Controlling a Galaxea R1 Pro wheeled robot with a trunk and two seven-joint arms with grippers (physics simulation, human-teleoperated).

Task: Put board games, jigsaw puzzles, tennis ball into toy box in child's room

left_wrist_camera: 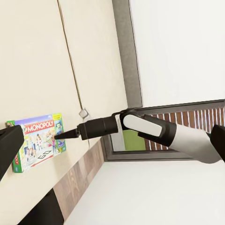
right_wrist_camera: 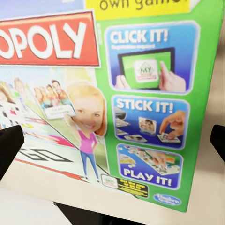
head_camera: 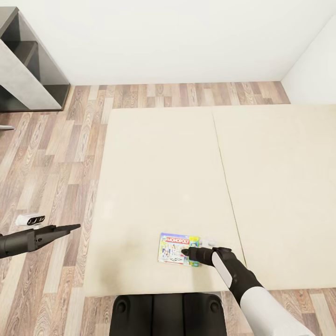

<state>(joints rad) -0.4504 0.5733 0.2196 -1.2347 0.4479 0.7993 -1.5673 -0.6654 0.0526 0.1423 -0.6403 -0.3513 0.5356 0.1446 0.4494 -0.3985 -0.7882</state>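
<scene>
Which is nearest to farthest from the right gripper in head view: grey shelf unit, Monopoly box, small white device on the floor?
1. Monopoly box: on the bed, directly under the right gripper.
2. Small white device: on the floor left of the bed.
3. Grey shelf unit: far left corner, by the wall.

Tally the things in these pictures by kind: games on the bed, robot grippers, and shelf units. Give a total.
Games on the bed: 1, the Monopoly box
Grippers: 2, left gripper and right gripper
Shelf units: 1, the grey shelf
Total: 4
</scene>
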